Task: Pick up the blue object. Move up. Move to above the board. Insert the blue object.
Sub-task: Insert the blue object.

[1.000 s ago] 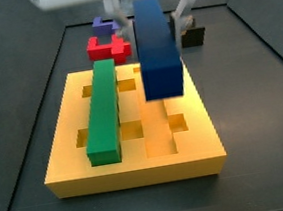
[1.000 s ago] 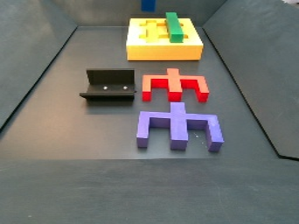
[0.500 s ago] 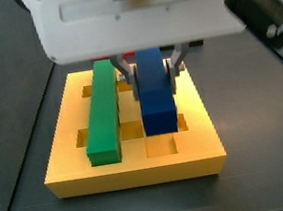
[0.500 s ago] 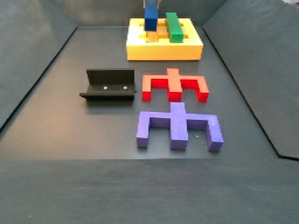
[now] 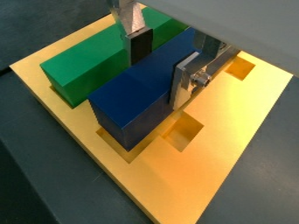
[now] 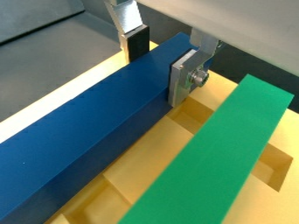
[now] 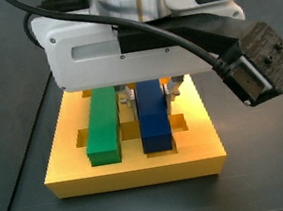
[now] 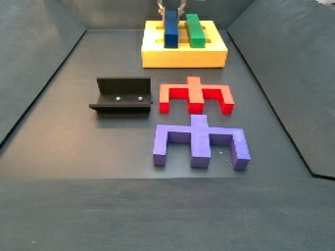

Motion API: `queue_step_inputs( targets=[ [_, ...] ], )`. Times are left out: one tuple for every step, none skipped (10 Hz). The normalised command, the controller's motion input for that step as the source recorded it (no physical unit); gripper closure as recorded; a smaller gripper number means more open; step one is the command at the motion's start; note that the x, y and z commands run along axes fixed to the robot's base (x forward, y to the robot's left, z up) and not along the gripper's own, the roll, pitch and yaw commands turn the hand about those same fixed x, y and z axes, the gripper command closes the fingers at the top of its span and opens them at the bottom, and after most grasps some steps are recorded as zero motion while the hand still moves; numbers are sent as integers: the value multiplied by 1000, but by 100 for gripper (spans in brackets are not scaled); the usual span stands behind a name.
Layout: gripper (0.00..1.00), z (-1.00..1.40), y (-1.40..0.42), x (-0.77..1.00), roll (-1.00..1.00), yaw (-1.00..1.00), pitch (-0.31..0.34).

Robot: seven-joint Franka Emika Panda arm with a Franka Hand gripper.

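The gripper (image 5: 162, 54) sits low over the thick yellow rectangular board (image 5: 239, 144), its flat silver fingers (image 6: 184, 77) clamped on the two long sides of the long dark-blue rectangular bar (image 5: 146, 94). In a side view the blue bar (image 7: 155, 124) is held lengthwise just above one of the board's (image 7: 134, 167) grooves, not yet seated, beside the long green bar (image 7: 101, 127) filling the parallel groove. Small rectangular cut-outs (image 5: 183, 133) next to the blue bar stand open.
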Motion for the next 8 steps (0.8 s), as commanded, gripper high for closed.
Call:
queue_step_inputs(
  targets=[
    [100,-223,-100,66,111,34,19],
    [100,-134,-94,74,16,63,0],
    [100,-174,-83,80,0,60,0],
    [100,-206,-86,114,13,157,0],
    [100,-211,-71,134,33,157,3],
    [100,-183,-17,97,0,126,0],
    [100,-166,-3,17,0,74,0],
    [100,-157,0,3,0,49,0]
  ],
)
